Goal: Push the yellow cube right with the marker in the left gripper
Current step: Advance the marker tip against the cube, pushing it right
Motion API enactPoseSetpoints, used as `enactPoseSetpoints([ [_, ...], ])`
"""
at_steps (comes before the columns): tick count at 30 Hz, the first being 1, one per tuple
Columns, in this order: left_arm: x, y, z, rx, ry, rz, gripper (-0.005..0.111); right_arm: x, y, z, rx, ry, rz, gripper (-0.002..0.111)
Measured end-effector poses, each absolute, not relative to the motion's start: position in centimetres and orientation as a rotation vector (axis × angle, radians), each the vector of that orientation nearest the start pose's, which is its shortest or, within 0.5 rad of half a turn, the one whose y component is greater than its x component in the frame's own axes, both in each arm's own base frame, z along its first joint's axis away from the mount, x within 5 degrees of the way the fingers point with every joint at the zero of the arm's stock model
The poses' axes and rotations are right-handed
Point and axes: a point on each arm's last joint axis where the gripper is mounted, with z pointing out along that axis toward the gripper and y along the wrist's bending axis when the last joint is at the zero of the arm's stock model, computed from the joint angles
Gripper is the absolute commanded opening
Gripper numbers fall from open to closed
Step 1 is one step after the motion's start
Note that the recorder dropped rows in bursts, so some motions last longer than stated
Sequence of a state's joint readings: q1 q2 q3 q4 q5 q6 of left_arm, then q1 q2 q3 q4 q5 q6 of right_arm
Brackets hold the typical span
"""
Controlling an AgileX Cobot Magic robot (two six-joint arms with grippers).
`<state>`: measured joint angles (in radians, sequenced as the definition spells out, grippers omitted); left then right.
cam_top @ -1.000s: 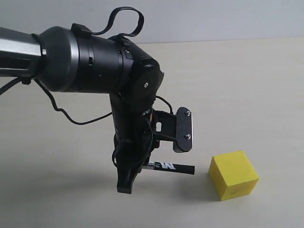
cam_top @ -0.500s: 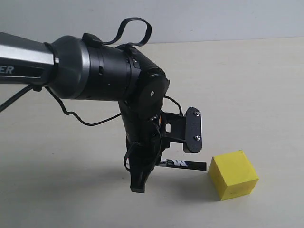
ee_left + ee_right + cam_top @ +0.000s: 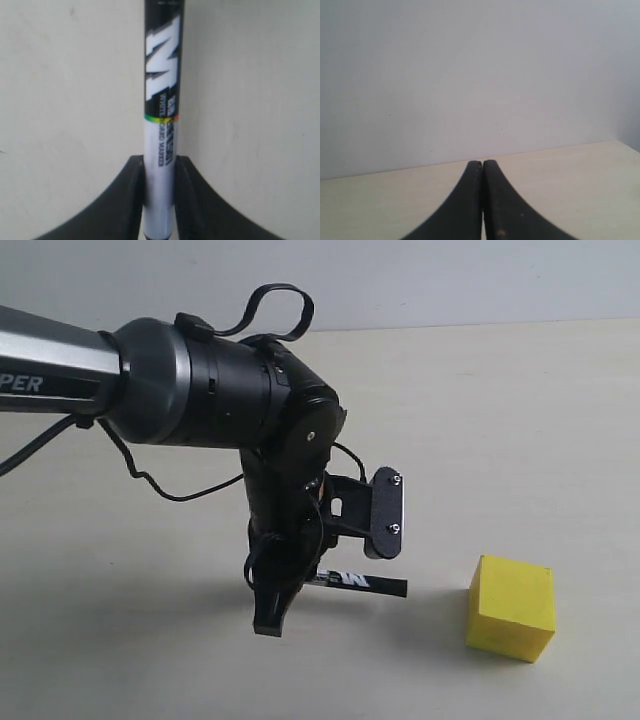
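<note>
The yellow cube rests on the pale table at the lower right of the exterior view, turned slightly askew. My left gripper hangs low over the table to the cube's left, shut on the marker. The marker lies level and its black end points at the cube, with a clear gap between them. In the left wrist view the marker runs straight out from between the black fingers, its white barrel pinched by the left gripper. The right gripper is shut and empty, and does not show in the exterior view.
The table is a plain beige surface that meets a pale wall at the back. Black cables loop from the left arm, which reaches in from the left edge.
The marker's tip reached the cube, and the cube has slid right and turned a little. The left gripper has since drawn back to the left, opening a gap.
</note>
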<state>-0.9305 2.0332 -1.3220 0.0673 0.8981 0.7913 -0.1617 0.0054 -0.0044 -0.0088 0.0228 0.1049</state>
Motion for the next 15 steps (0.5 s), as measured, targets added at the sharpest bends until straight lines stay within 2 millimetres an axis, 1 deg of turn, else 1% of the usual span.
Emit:
enactPoseSetpoints([
  [15, 23.18, -30.19, 13.91, -2.482, -1.994, -0.084, 0.0, 5.58, -0.91, 21.23, 0.194, 1.495, -0.053, 0.0],
])
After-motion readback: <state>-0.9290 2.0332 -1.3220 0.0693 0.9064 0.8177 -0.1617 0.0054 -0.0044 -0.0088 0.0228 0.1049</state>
